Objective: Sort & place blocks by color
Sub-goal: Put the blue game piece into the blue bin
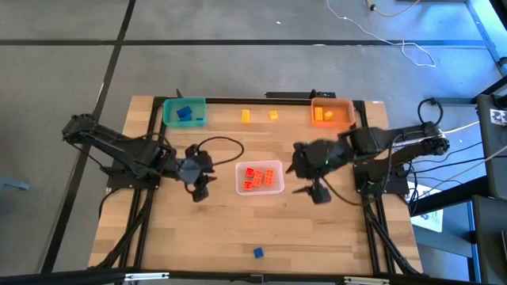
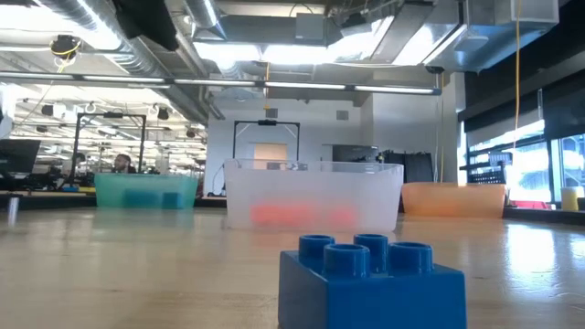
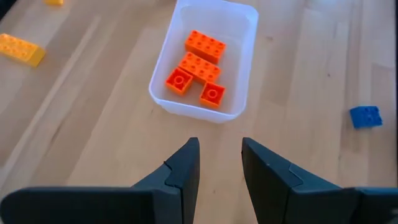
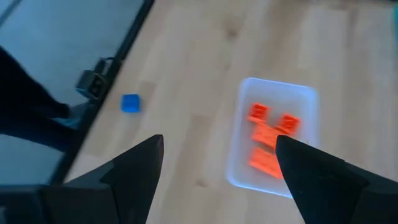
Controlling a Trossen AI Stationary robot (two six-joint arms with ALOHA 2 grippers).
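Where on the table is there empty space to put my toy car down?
Bare wood lies along the near edge, on both sides of the lone small blue studded brick, in front of the clear plastic bin of red-orange bricks. The far edge is crowded: teal bin, two yellow bricks, orange bin. Both arms flank the clear bin.

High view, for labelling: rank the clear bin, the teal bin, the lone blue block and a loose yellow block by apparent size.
1. clear bin
2. teal bin, slightly smaller
3. yellow block and blue block: too alike to rank.
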